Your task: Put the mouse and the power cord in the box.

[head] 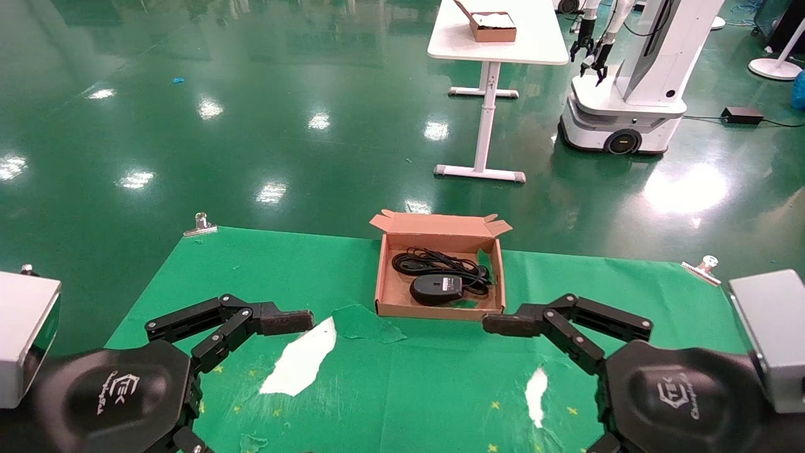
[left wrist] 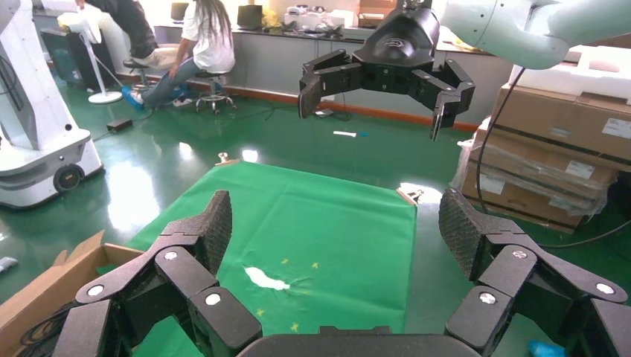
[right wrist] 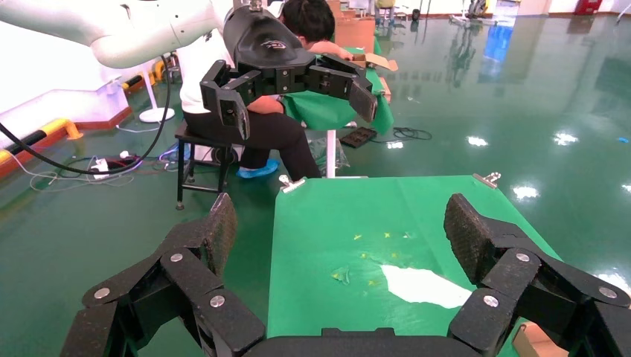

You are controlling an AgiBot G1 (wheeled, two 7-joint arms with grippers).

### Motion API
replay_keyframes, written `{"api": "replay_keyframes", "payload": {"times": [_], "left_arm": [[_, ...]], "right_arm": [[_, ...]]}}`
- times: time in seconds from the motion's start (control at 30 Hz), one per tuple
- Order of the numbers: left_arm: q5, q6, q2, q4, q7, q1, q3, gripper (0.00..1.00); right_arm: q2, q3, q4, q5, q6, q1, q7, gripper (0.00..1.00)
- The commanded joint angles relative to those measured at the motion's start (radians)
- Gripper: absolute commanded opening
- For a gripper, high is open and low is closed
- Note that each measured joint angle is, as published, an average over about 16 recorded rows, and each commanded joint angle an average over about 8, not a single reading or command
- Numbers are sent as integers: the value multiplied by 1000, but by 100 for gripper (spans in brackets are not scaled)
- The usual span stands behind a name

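Observation:
The box (head: 434, 311) stands open at the far middle of the green table, its lid flap raised at the back. Inside it the mouse (head: 436, 288) lies label-up near the front wall. The power cord (head: 434, 261) is coiled behind the mouse. My left gripper (left wrist: 338, 223) is open and empty, hovering near and left of the box, with one finger (head: 286, 321) pointing toward it. My right gripper (right wrist: 344, 223) is open and empty too, near and right of the box, and its finger (head: 503, 324) ends close to the front right corner. A corner of the box (left wrist: 45, 286) shows beside the left gripper.
The green cloth has white torn patches (head: 302, 358) (head: 534, 387) and a loose flap (head: 365, 324) in front of the box. Metal clips (head: 201, 224) (head: 701, 267) hold its far corners. Beyond stand a white table with another brown box (head: 494, 28) and another robot (head: 629, 94).

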State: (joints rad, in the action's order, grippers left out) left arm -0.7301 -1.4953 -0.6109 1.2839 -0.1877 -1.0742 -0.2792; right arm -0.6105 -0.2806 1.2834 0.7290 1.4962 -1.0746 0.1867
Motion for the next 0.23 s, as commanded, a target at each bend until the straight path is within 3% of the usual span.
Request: {"api": "replay_keyframes", "payload": {"times": [0.03, 0.23], "left_arm": [[-1, 1, 0, 0, 0, 0, -1, 100], [-2, 1, 0, -1, 0, -1, -1, 100]], "right_arm": [[0, 0, 0, 0, 0, 0, 0, 100], [0, 0, 0, 0, 0, 0, 0, 100]]}}
